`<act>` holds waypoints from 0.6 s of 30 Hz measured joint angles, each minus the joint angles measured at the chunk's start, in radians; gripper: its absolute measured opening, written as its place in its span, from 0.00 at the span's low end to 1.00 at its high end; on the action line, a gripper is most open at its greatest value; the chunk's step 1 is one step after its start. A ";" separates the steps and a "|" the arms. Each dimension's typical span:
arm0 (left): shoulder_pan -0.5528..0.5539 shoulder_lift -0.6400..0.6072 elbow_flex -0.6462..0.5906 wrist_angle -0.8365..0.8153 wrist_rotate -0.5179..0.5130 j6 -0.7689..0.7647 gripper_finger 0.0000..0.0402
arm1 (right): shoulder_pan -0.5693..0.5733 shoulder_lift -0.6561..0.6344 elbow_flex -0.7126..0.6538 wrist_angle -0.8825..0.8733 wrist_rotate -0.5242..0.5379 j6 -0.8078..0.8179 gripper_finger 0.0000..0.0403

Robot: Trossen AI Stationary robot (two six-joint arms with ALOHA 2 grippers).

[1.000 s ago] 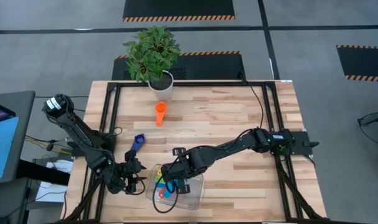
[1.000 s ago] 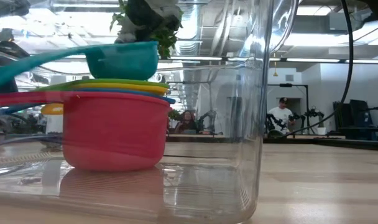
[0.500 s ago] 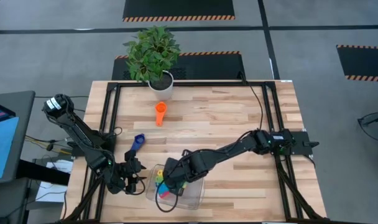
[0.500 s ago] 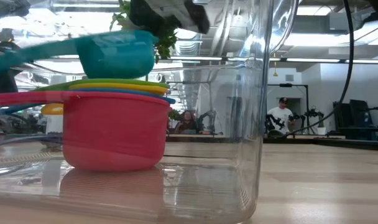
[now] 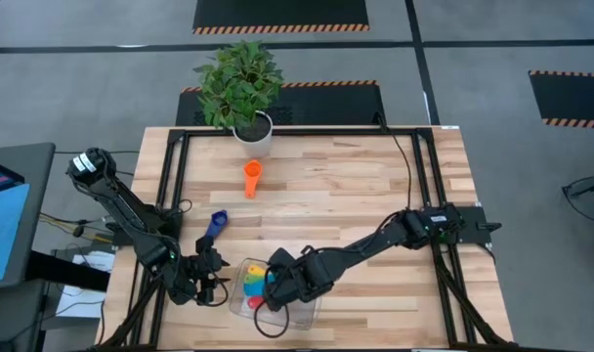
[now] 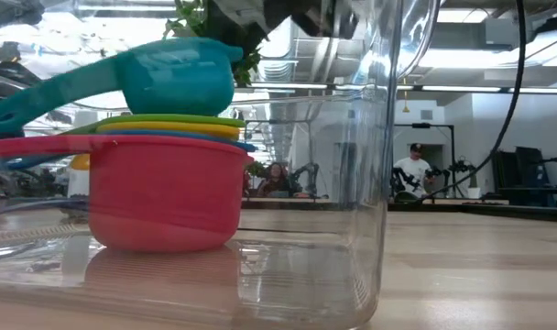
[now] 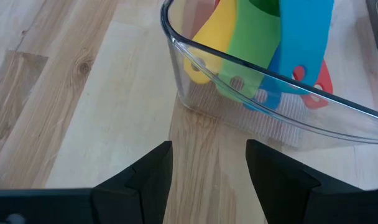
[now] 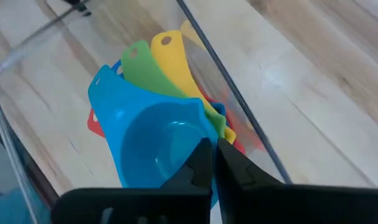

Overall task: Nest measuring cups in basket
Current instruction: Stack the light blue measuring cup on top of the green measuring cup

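Note:
The clear basket [image 5: 304, 305] sits near the table's near edge. In it stands a nested stack of cups [image 6: 164, 197]: red at the bottom, then blue, yellow and green rims. The light blue cup [image 8: 155, 146] sits tilted on top, with my right gripper [image 8: 212, 144] shut on it. My left gripper [image 7: 209, 163] is open, low over the table just left of the basket's corner [image 7: 176, 93]. The orange cup [image 5: 251, 178] and the dark blue cup [image 5: 217, 223] lie on the table farther back. My right gripper pinches the light blue cup's rim [image 8: 194, 130] on the side opposite its handle [image 8: 105, 87]. One finger is over the bowl and one is outside the wall. The fingers slant down from above. The cup rests tilted on the stack, handle sloping down.
A white plant pot [image 5: 254, 133] with a leafy plant stands at the table's far edge. Bare wood stretches across the table's right half [image 5: 395, 186]. The cups' handles [image 7: 251, 68] lean against the basket's clear wall on its left side.
My right gripper has moved toward the near edge, farther over the basket, carrying the light blue cup. The cup has tipped: its bowl sits higher over the stack and its handle now slopes down more steeply. The left arm has kept still.

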State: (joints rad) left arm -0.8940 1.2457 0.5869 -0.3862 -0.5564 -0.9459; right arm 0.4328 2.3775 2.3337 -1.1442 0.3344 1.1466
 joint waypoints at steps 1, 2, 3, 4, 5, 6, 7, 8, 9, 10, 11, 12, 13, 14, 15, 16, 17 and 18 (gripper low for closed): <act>0.000 0.000 0.000 0.000 0.000 0.000 0.48 | 0.004 0.000 0.000 0.001 0.007 0.020 0.06; 0.000 0.000 0.000 0.000 0.000 0.000 0.48 | 0.008 0.000 0.000 0.003 0.009 0.031 0.06; 0.000 0.000 0.000 0.000 0.000 0.000 0.48 | 0.011 0.000 0.000 0.004 0.010 0.036 0.07; 0.000 0.000 0.000 0.000 0.000 0.000 0.48 | 0.013 0.000 0.000 0.003 0.014 0.043 0.08; 0.000 0.000 0.000 -0.001 0.000 0.000 0.48 | 0.013 0.000 0.000 0.003 0.026 0.056 0.08; 0.000 0.000 0.000 -0.001 0.000 0.000 0.48 | 0.014 0.000 0.000 0.004 0.043 0.065 0.09; 0.000 0.000 0.000 -0.003 0.000 0.000 0.48 | 0.014 0.000 0.000 0.004 0.056 0.069 0.10; 0.000 0.000 0.000 -0.006 0.001 0.000 0.48 | 0.013 0.000 0.000 0.005 0.061 0.069 0.11; -0.001 0.000 0.000 -0.009 0.002 0.000 0.48 | 0.013 0.000 0.000 0.005 0.061 0.068 0.12; -0.002 0.000 0.000 -0.013 0.002 0.000 0.48 | 0.013 0.000 0.000 0.007 0.061 0.068 0.12; -0.003 0.000 0.000 -0.016 0.002 0.000 0.48 | 0.012 0.000 0.000 0.008 0.061 0.068 0.13; -0.002 0.000 0.000 -0.018 0.003 0.000 0.48 | 0.011 0.000 0.000 0.008 0.061 0.064 0.14; -0.002 0.000 0.000 -0.019 0.003 0.000 0.48 | 0.011 0.000 0.000 0.009 0.061 0.061 0.15; -0.002 0.000 0.000 -0.021 0.003 0.000 0.48 | 0.011 0.000 0.000 0.010 0.061 0.060 0.16; -0.002 0.000 0.000 -0.022 0.003 0.000 0.48 | 0.012 0.000 0.000 0.010 0.061 0.060 0.17; -0.002 0.000 0.000 -0.022 0.003 0.000 0.48 | 0.012 0.000 0.000 0.013 0.061 0.060 0.18; -0.002 0.000 0.000 -0.022 0.003 0.000 0.48 | 0.012 0.000 0.000 0.019 0.060 0.057 0.20; -0.002 0.000 0.000 -0.022 0.003 0.000 0.48 | 0.012 0.000 0.000 0.029 0.059 0.053 0.21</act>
State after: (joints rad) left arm -0.8963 1.2457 0.5869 -0.4082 -0.5537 -0.9459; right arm 0.4446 2.3775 2.3337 -1.1148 0.3929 1.1995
